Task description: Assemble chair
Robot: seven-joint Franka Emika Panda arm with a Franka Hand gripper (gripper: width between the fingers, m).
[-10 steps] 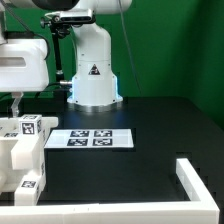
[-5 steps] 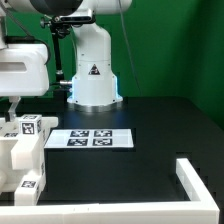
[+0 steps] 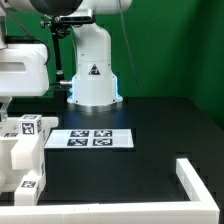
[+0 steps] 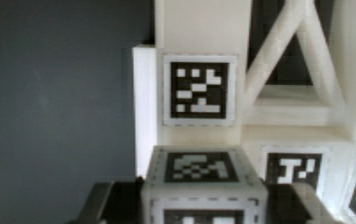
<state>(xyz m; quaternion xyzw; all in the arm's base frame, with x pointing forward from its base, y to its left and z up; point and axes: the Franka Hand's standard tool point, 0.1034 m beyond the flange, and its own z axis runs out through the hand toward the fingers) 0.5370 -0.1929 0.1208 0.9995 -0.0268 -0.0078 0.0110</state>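
Gripper, which you see spread, hangs directly above the chair pieces on the counter.

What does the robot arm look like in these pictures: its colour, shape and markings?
The arm's base is smooth, rounded and white, with a small black triangular mark on its front and a blue glow at its foot. A boxy white and grey part shows at the exterior view's left. Dark finger shapes are blurred.

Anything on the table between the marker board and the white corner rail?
Nothing: the exterior view shows only bare black table between the marker board and the corner rail.
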